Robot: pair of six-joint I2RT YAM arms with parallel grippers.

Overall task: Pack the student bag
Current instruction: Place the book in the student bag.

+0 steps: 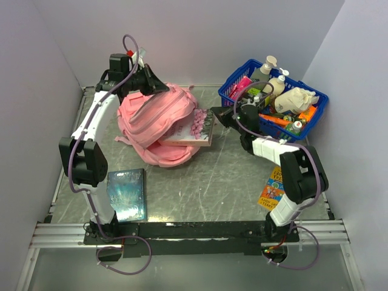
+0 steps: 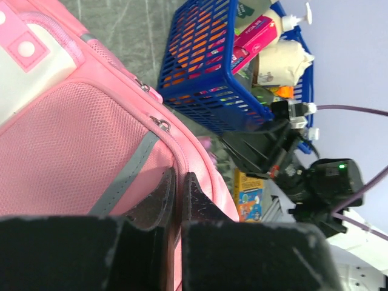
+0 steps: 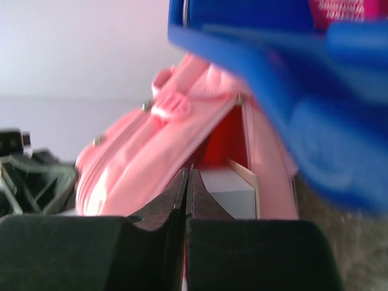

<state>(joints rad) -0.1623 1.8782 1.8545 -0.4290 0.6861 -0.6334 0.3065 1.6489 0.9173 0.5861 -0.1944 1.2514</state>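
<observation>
The student bag [image 1: 156, 121] is a pink backpack lying on its side at the table's back left, its mouth facing right. My left gripper [image 1: 162, 89] is shut on the bag's upper edge; in the left wrist view the fingertips [image 2: 179, 182] pinch pink fabric beside the zip seam of the bag [image 2: 73, 151]. A book with pink flowers on its cover [image 1: 195, 127] sticks halfway out of the bag's mouth. My right gripper [image 1: 216, 115] is shut and empty right at the book's outer end. In the right wrist view its tips [image 3: 187, 176] point at the book's pale page edge [image 3: 233, 194] inside the bag [image 3: 139, 163].
A blue plastic basket [image 1: 315, 118] full of bottles and supplies stands at the back right, close beside my right wrist. A dark blue book [image 1: 127, 194] lies front left. A colourful yellow book [image 1: 273, 185] lies front right, partly under my right arm.
</observation>
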